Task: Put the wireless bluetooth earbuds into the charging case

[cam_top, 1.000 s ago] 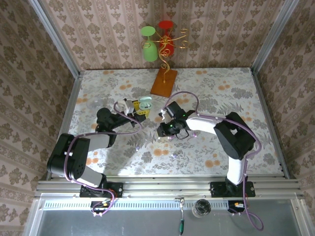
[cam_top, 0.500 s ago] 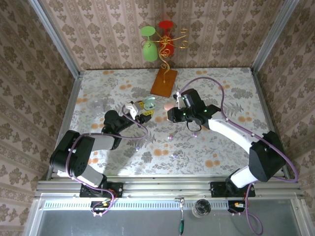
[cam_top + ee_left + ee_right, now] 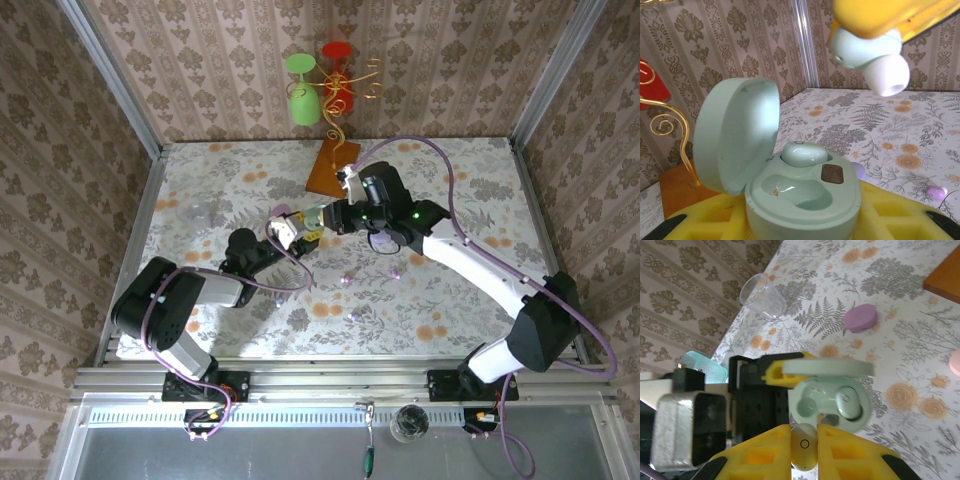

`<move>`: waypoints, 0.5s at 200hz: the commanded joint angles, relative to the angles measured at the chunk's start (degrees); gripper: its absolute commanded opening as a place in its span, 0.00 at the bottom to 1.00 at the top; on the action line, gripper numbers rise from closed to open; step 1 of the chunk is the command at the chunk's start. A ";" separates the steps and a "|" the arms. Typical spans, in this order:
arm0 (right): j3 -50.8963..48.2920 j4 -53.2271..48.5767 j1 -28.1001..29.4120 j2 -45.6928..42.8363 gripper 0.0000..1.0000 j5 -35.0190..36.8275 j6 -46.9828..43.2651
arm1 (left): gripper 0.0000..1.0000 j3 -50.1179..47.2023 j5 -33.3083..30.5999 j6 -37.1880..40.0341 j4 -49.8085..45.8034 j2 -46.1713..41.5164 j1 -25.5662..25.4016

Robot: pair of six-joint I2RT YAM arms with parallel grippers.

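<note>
earbud (image 3: pixel 867 52), glossy, likely light and slippery, sat pinched by its body in the closed right gripper (image 3: pixel 804 437), just above and right of the open charging case (image 3: pixel 805 200); left gripper (image 3: pixel 288 228) clamped the case, one bud (image 3: pixel 801 152) already seated.

Mint earbud (image 3: pixel 801 153) in open mint case (image 3: pixel 795 220), second earbud (image 3: pixel 866 50) above.

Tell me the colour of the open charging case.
The charging case is mint green; left wrist view shows it best.
</note>
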 commanded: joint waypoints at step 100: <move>5.60 -1.82 1.19 6.25 0.18 -1.48 -2.62 | 0.42 0.94 0.95 0.93 1.41 -0.81 -1.12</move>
